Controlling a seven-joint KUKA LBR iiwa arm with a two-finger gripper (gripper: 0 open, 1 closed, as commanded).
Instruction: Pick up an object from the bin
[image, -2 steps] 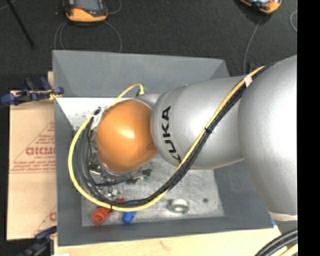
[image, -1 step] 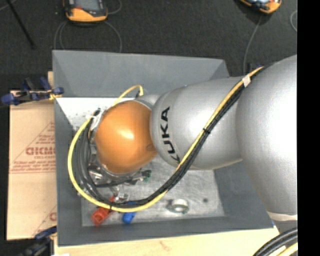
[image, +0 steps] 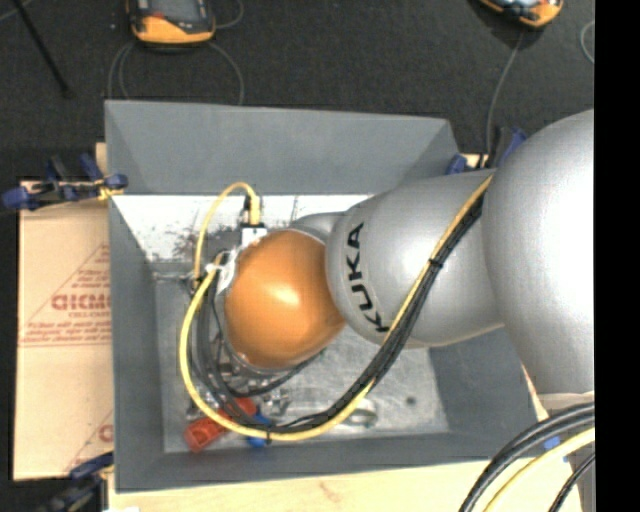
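along the near wall of the bin (image: 300, 468), toward the view's left corner, a few small things lie loose on the floor: a red-orange piece (image: 203, 432) nearest the corner, a blue bit (image: 258, 440) just beside it, a smaller red bit (image: 240, 408) a little farther in, and a pale shiny thing (image: 355, 415) off to the view's right. the gripper (image: 228, 385) hangs low over this cluster, right above the smaller red bit. the wrist's orange cover (image: 280, 300) hides most of it, so i cannot tell how far open it is, nor whether it has hold of anything. nothing can be seen lifted clear of the floor. my reading is that the task is at the reach-and-grasp step, with the pick not yet shown as made, and the likeliest target is one of the red or blue pieces in that near corner. the next move would call for a firm close on one piece, then a straight lift, keeping the looping yellow cable (image: 190, 330) clear of the bin wall. farther back, the silver arm (image: 430, 270) crosses the bin from the view's right, and black letters on its side read "kuka". no other writing on the bin's things is legible.
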